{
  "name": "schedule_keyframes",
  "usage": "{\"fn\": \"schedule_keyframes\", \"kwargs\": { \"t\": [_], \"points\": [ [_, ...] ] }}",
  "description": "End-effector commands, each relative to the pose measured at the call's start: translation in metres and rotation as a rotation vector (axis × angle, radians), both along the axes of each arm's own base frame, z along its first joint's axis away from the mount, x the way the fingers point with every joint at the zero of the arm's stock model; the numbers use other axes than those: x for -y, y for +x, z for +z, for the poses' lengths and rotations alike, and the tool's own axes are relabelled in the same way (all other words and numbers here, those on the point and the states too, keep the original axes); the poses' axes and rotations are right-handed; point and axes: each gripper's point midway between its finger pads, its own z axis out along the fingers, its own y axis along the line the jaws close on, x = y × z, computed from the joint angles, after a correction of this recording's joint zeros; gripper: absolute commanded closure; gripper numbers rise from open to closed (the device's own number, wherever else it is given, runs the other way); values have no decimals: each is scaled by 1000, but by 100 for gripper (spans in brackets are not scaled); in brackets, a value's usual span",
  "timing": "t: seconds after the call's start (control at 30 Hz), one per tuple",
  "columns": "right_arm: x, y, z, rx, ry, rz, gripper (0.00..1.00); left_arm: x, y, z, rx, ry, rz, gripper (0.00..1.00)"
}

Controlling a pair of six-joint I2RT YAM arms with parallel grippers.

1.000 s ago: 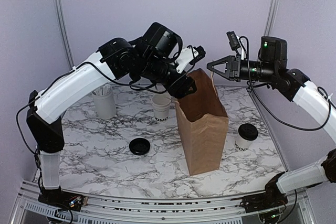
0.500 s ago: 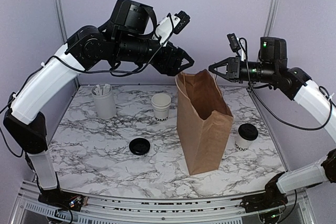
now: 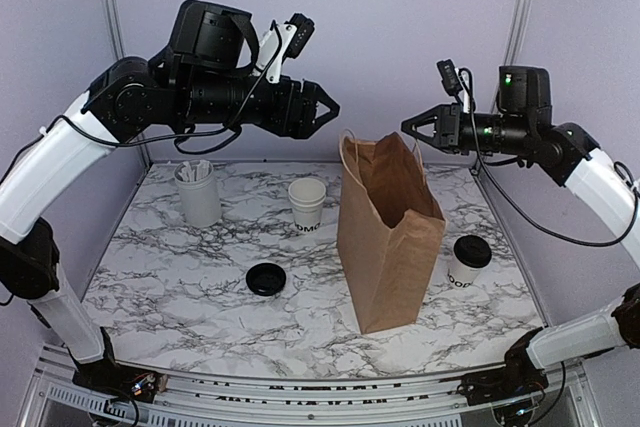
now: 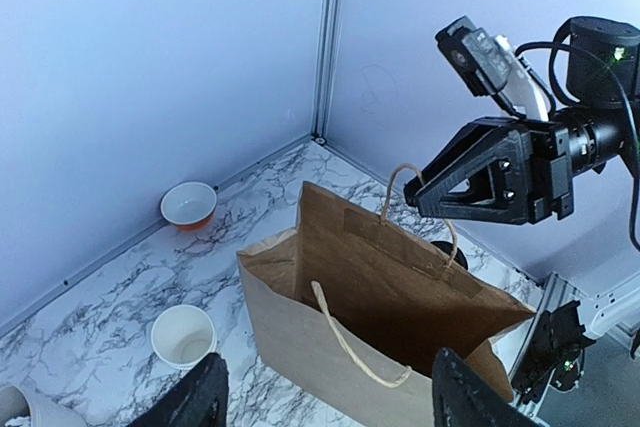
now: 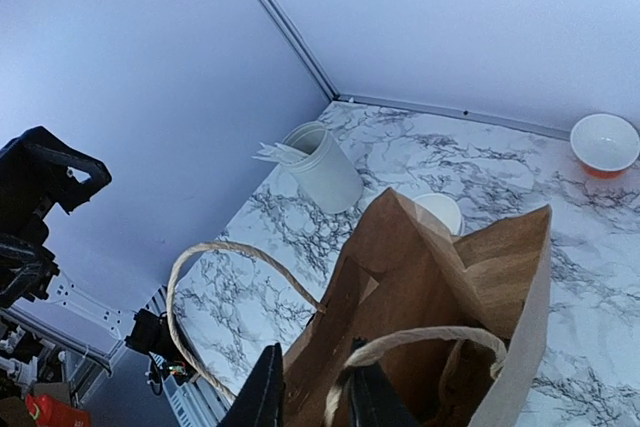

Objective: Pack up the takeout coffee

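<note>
Orange-and-white bowl [image 4: 188, 204] behind paper bag [image 4: 400, 297], wrist views only

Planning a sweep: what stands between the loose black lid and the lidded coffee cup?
The upright brown paper bag stands between the lid and the cup; the top view shows it.

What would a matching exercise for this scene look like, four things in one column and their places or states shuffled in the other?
1 takeout coffee
2 paper bag
3 loose black lid
4 lidless cup

A standing open, handles up
B lying flat, left of the bag
C right of the bag
D upright, beyond the loose lid

Pairs: 1-C, 2-A, 3-B, 4-D
</note>
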Motion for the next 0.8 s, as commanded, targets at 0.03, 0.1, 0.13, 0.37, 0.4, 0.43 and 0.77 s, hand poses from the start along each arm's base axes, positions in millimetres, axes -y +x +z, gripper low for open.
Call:
{"fn": "schedule_keyframes", "kwargs": {
  "t": [0.03, 0.1, 0.13, 0.37, 0.4, 0.43, 0.77],
  "points": [
    [15, 0, 16, 48, -44, -66, 75, 11, 1, -16, -91, -71, 27, 30],
    [18, 0, 14, 45, -59, -80, 72, 15, 2, -21, -115, -85, 30, 30],
    [20, -1, 13, 44, -65, -87, 70, 18, 1, -23, -126, -91, 21, 30],
    [30, -7, 15, 54, -82, -118, 49, 37, -2, -34, -151, -100, -8, 37],
    [31, -9, 16, 55, -83, -119, 47, 39, -2, -35, -154, -102, -10, 38],
    [32, -10, 17, 57, -82, -119, 46, 41, -2, -35, -155, -103, -8, 40],
    [50, -18, 10, 52, -134, -184, 27, 54, 2, -41, -138, -91, 36, 51]
  ]
}}
